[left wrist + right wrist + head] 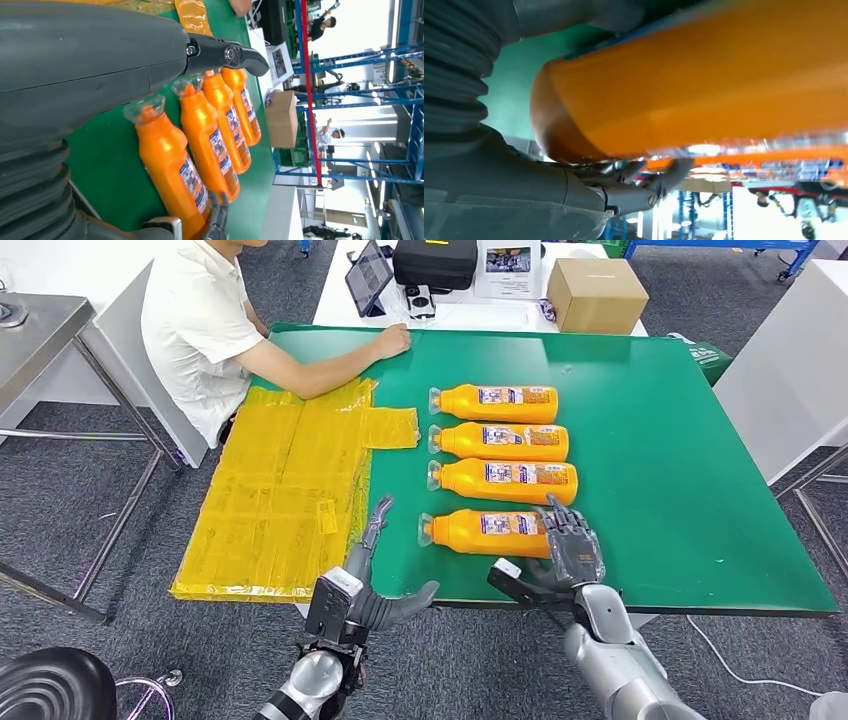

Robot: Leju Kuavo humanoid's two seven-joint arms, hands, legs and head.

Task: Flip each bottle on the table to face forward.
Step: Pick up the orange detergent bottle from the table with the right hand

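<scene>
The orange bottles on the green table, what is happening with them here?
Four orange bottles lie on their sides in a row on the green table, labels up. The robot's right hand rests on the base end of the nearest bottle, fingers over it, apparently gripping it to turn it. Its left hand hovers open at the table's near edge, holding nothing. A person sits at the far left corner, one hand on the table, beside a yellow sheet.

nearest bottle [487,531] base: behind right hand [572,544] | labels: unreadable
</scene>
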